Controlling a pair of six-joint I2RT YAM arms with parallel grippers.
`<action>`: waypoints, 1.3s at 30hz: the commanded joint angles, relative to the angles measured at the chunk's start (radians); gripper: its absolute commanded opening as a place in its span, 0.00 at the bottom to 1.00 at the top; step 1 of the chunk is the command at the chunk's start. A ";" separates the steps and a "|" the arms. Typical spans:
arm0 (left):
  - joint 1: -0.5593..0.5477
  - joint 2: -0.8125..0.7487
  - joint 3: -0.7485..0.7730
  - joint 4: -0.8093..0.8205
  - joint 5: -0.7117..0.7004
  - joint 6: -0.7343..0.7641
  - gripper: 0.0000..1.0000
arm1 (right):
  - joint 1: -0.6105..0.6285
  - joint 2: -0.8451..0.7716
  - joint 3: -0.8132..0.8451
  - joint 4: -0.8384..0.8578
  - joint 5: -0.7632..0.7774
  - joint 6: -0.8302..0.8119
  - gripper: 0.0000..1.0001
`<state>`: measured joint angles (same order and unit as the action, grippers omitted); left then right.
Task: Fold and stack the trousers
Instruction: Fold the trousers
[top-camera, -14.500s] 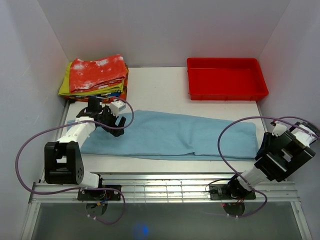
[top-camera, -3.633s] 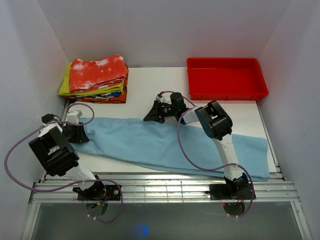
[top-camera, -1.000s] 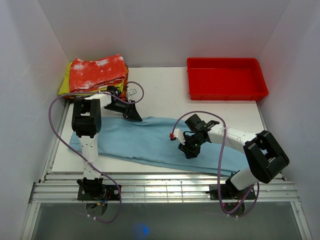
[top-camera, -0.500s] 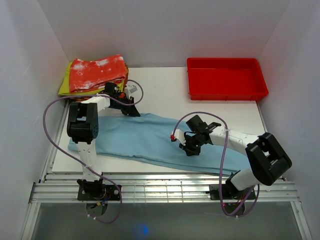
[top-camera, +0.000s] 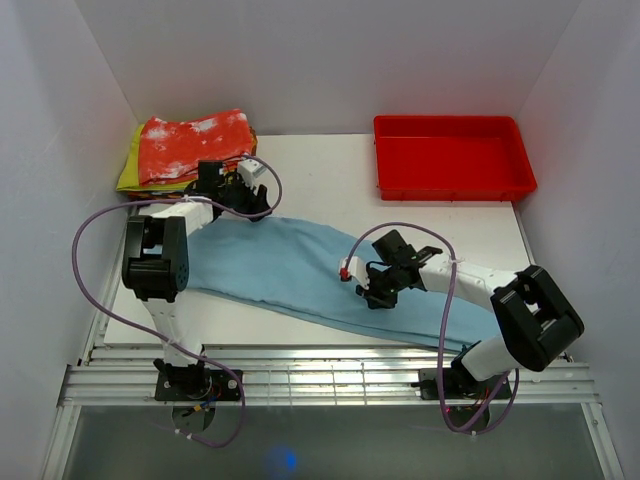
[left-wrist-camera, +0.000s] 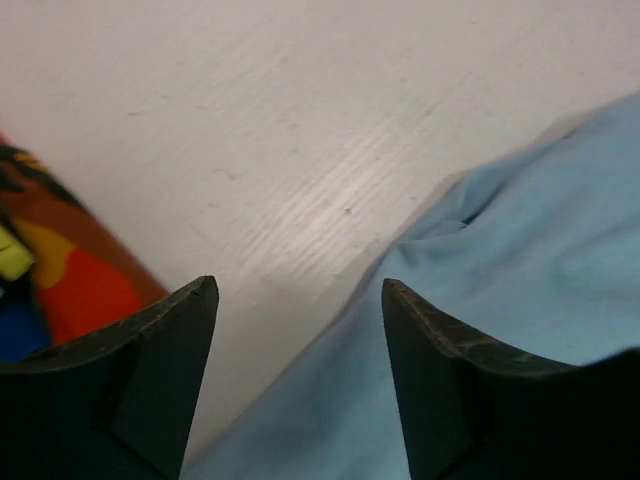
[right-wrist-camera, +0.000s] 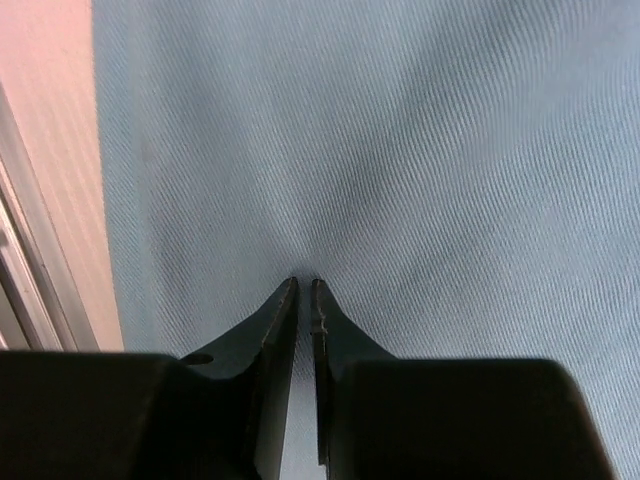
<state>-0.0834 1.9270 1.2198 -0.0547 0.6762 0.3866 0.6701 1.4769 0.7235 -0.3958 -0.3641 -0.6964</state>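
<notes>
The light sky-blue trousers (top-camera: 300, 268) lie flat and slanted on the white table, from back left to near right. My left gripper (top-camera: 259, 207) is open at their back-left edge, beside the folded clothes. In the left wrist view (left-wrist-camera: 297, 283) its jaws stand wide apart over the trousers' edge (left-wrist-camera: 520, 260), holding nothing. My right gripper (top-camera: 373, 296) is down on the middle of the trousers. In the right wrist view (right-wrist-camera: 305, 283) its jaws are almost together, pinching the fabric (right-wrist-camera: 400, 130), with creases running to the tips.
A stack of folded clothes (top-camera: 195, 148), red-and-white on top, sits at the back left and shows in the left wrist view (left-wrist-camera: 45, 290). A red tray (top-camera: 450, 189) stands at the back right. The table's near edge (right-wrist-camera: 40, 150) is close to the right gripper.
My left gripper has moved back, toward the folded stack. The trousers' left end has shifted right and back. The right gripper has moved left onto the fabric.
</notes>
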 joint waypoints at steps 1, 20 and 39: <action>0.033 -0.127 0.041 0.007 -0.127 0.047 0.79 | -0.050 0.002 -0.046 -0.178 0.185 -0.034 0.20; 0.422 -0.264 -0.164 -0.668 -0.151 0.195 0.75 | -0.541 -0.130 0.027 -0.500 0.203 -0.074 0.63; 0.668 -0.314 -0.201 -0.810 -0.126 0.271 0.71 | -0.555 0.292 0.481 -0.425 0.260 -0.075 0.68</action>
<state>0.5705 1.6905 1.0206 -0.8177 0.5518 0.6003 0.1261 1.8462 1.2243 -0.9260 -0.1127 -0.7136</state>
